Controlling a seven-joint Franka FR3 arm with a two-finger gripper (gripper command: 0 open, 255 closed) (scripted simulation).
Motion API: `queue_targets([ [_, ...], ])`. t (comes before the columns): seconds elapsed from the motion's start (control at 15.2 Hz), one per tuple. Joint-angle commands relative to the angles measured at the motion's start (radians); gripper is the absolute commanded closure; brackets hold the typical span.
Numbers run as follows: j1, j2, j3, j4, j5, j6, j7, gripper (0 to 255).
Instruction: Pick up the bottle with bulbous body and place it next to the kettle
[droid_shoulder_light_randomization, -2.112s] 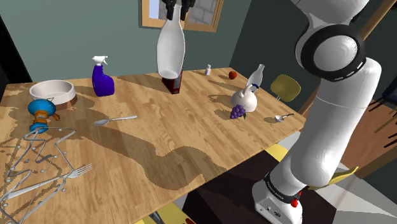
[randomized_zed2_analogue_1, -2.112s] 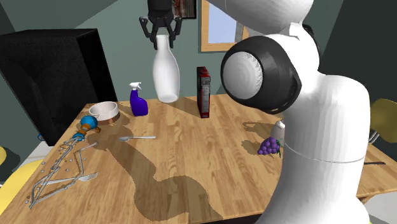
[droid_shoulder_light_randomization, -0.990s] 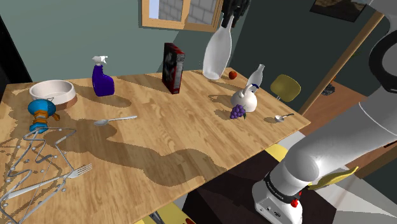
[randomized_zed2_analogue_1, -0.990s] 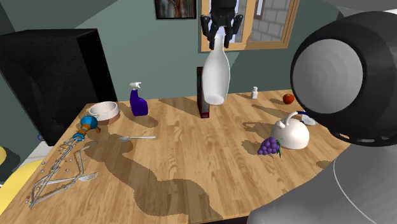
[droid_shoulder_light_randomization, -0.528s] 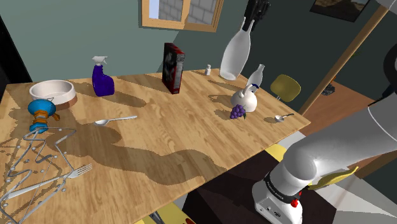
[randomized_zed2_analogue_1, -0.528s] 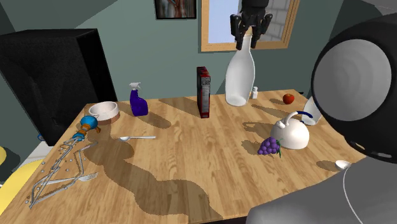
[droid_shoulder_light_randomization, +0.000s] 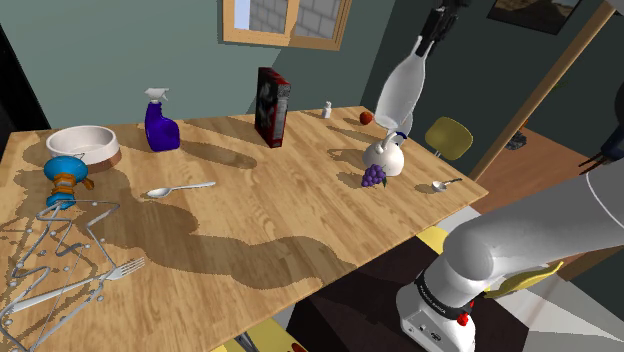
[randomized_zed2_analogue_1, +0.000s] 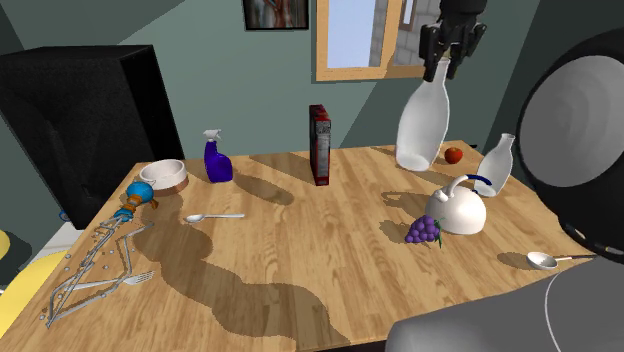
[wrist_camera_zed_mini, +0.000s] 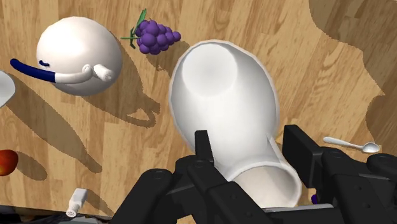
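A white bottle (randomized_zed2_analogue_1: 422, 125) with a wide, rounded body hangs tilted in the air, near the kettle (randomized_zed2_analogue_1: 460, 212) and higher than it. A black gripper (randomized_zed2_analogue_1: 452, 48) clasps the bottle's narrow neck from above. The white kettle stands on a wooden table (randomized_zed2_analogue_1: 300, 250). Purple grapes (randomized_zed2_analogue_1: 423, 230) lie just beside the kettle, and a smaller white flask (randomized_zed2_analogue_1: 497, 163) stands close behind it. The placing likely calls for bare wood beside the kettle, away from grapes and flask. The bottle should be upright so its base lands flat, and released only once it stands.
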Motion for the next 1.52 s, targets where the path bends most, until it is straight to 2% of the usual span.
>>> queue_targets([
  [0.0, -0.014, -0.002, -0.035, 0.005, -0.008, -0.007, -0.051, 255],
  [0.4, -0.055, 0.017, -0.149, 0.036, -0.028, -0.020, -0.208, 255],
  [0.79, -0.095, 0.080, -0.275, 0.112, -0.030, -0.035, -0.375, 255],
  [1.12, -0.134, 0.175, -0.391, 0.216, 0.000, -0.054, -0.528, 255],
  [1.39, -0.179, 0.287, -0.492, 0.329, 0.061, -0.080, -0.662, 255],
  [1.45, -0.178, 0.274, -0.486, 0.301, 0.053, -0.062, -0.658, 255],
])
